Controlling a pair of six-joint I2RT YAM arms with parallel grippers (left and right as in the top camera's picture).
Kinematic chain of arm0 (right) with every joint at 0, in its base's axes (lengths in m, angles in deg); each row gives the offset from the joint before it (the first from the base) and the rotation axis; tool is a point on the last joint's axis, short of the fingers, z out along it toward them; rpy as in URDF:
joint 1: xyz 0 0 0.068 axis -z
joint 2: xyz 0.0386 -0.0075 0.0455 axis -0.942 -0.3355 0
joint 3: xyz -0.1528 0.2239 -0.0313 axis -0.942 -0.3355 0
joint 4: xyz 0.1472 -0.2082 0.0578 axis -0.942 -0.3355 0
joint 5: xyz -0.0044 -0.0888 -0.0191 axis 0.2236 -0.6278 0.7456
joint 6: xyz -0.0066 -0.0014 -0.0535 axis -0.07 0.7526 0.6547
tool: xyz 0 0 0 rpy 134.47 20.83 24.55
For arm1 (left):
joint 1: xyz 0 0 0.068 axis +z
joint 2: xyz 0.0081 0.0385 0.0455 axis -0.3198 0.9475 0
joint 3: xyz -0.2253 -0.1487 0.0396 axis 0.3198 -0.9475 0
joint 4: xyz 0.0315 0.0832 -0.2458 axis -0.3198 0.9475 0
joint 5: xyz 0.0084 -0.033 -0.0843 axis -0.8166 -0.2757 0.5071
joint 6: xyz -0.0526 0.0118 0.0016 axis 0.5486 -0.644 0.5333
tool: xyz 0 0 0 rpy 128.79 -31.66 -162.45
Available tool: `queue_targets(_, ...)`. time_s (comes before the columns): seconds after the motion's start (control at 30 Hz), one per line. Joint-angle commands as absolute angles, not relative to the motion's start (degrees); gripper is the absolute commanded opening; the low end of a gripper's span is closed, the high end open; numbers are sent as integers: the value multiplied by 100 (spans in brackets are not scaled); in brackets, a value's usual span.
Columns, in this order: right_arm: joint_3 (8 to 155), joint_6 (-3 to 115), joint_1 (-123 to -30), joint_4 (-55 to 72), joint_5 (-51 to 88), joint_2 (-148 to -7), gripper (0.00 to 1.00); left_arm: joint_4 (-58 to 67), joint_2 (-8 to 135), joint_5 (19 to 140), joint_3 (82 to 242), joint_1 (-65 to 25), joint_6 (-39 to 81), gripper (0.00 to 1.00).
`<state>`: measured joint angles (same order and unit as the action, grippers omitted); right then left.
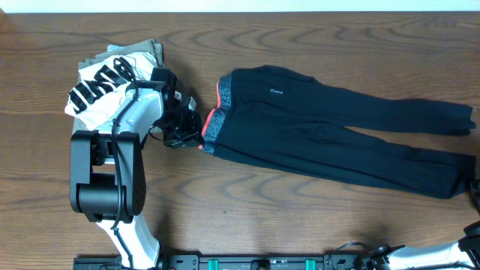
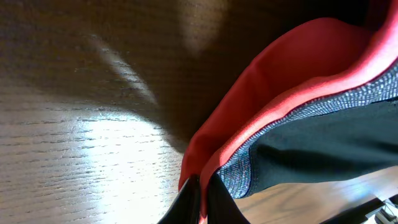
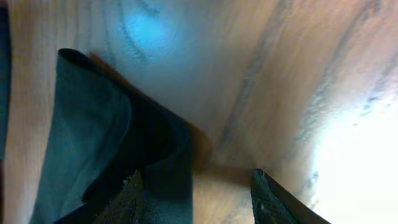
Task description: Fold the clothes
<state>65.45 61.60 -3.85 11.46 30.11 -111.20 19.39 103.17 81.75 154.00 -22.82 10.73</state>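
The clothes, long black leggings point(image 1: 337, 127), lie flat across the table with the legs running right. Their grey waistband point(image 1: 214, 124) has a coral-red edge and points left. My left gripper point(image 1: 189, 131) is at that waistband. In the left wrist view the left gripper point(image 2: 200, 202) is shut on the coral-red edge point(image 2: 261, 81), which is lifted a little off the wood. My right gripper point(image 3: 196, 174) is open, low over the table at a leg end point(image 3: 118, 137). One of its fingers point(image 3: 134, 199) is over the black fabric, the other over bare wood.
A white shirt with black lettering point(image 1: 97, 86) lies on a khaki folded garment point(image 1: 142, 51) at the back left, just behind the left arm point(image 1: 112, 172). The right arm point(image 1: 469, 244) enters at the bottom right corner. The table is brown wood point(image 1: 262, 217).
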Motion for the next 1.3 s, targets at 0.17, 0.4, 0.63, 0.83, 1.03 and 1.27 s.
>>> queue_targets(0.17,6508,6248,-97,961,3636,-11286,55,1909,10205,8127,15354,-2227,1123,6)
queue_targets(0.4,6508,6243,150,847,4080,-11286,56,1907,10205,8127,15354,-2227,1123,6)
queue_targets(0.63,6508,6252,270,781,4134,-11286,56,1889,10205,8127,15354,-2227,1123,6)
queue_targets(0.83,6508,6602,209,895,4748,-11286,54,1835,10205,8127,15354,-2227,1125,6)
queue_targets(1.03,6508,6836,196,864,4875,-11286,55,1765,10205,8127,15354,-2225,1123,6)
queue_targets(1.27,6508,6831,200,851,4871,-11286,56,1741,10205,8127,15354,-2225,1123,6)
